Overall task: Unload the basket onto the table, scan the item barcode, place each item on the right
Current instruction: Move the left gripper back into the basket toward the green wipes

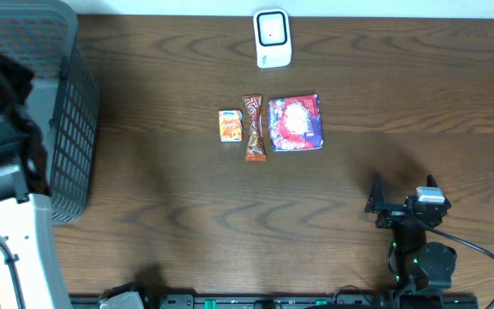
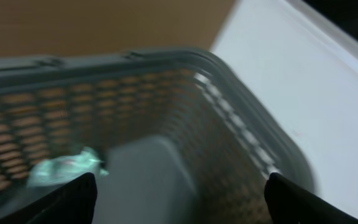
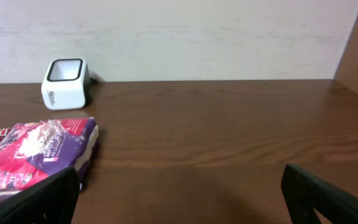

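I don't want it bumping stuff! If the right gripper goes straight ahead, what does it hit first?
Likely nothing soon: ahead of the right gripper is bare table, then the wall. The purple packet and white scanner sit off to its left. Depth is hard to judge.

A carton (image 1: 230,125), a bar (image 1: 255,128) and a pouch (image 1: 296,124) are laid in a row before the scanner (image 1: 272,38); a basket (image 1: 80,120) is set left.

Overhead view straight down on the whole wooden table (image 1: 187,197), grey basket (image 1: 71,112) at frame left, white scanner (image 1: 272,38) top centre, left wrist view close, blurred, tilted down into that basket, right wrist view low over the tabletop facing the far wall, sharing the scanner and purple packet (image 1: 296,124) with overhead
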Available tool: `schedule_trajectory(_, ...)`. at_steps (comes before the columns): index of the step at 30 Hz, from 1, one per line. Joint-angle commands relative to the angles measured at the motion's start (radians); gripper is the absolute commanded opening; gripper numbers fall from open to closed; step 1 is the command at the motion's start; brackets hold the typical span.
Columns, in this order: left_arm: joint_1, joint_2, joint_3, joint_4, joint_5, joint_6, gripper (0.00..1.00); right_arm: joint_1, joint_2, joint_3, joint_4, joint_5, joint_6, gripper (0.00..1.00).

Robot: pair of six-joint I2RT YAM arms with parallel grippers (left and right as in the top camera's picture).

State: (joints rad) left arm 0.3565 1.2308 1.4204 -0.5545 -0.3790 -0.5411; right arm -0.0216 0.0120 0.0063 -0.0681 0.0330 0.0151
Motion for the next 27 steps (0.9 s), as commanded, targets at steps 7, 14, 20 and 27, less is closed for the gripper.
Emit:
schedule_trajectory(7,0.188,0.104,0.005,-0.164,-0.034,0.018,0.86,0.008,-0.005,-0.001,-0.004,-0.002,0.01,0.99)
schedule_trajectory(14,0.231,0.234,0.005,-0.213,-0.034,0.13,0.87,0.008,-0.005,-0.001,-0.004,-0.002,0.01,0.99)
schedule_trajectory(20,0.243,0.318,0.005,-0.201,-0.034,0.13,0.86,0.008,-0.005,-0.001,-0.004,-0.002,0.01,0.99)
schedule_trajectory(27,0.243,0.434,0.005,-0.165,-0.033,0.163,0.77,0.008,-0.005,-0.001,-0.004,-0.002,0.01,0.99)
